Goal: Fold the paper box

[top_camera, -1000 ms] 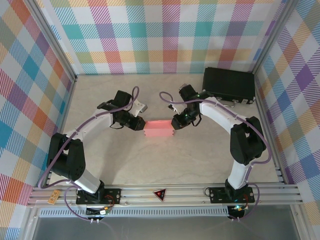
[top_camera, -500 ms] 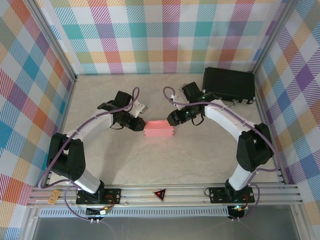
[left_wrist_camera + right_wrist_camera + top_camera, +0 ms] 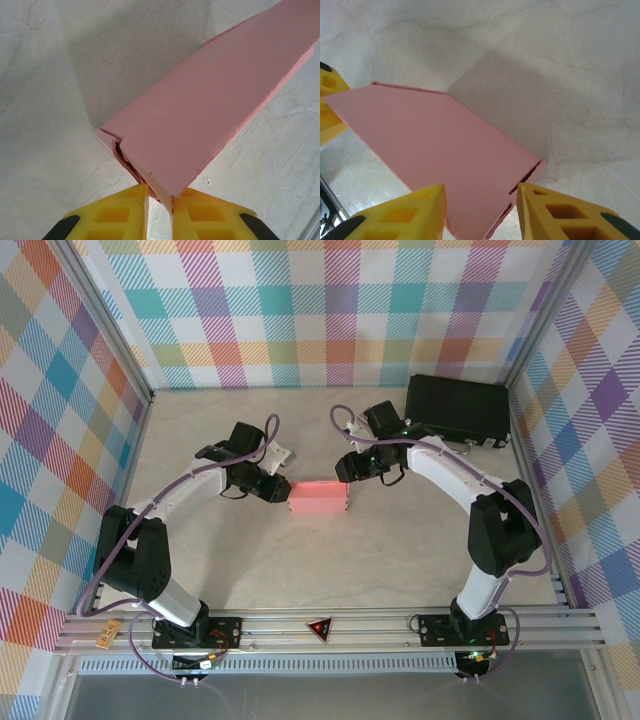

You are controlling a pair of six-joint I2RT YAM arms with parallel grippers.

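The paper box (image 3: 318, 499) is a partly folded salmon-pink box with raised walls, mid-table. My left gripper (image 3: 283, 492) holds its left end; in the left wrist view the yellow fingers (image 3: 125, 210) pinch a thin edge at the corner of the paper box (image 3: 215, 95), and my left gripper (image 3: 160, 202) is shut on it. My right gripper (image 3: 342, 476) hovers just behind the box's right end. In the right wrist view my right gripper (image 3: 480, 210) stands open above the paper box (image 3: 435, 140), its fingers (image 3: 540, 210) spread wide and not touching it. A tucked end flap shows at that corner.
A black hard case (image 3: 458, 410) with latches lies at the back right, close behind the right arm's forearm. Plaid walls (image 3: 70, 410) enclose the table on three sides. Bare tabletop (image 3: 330, 560) lies in front of the box.
My right gripper let go of the box's right end, opened, and drew back a little toward the rear. The left gripper and the box stayed put.
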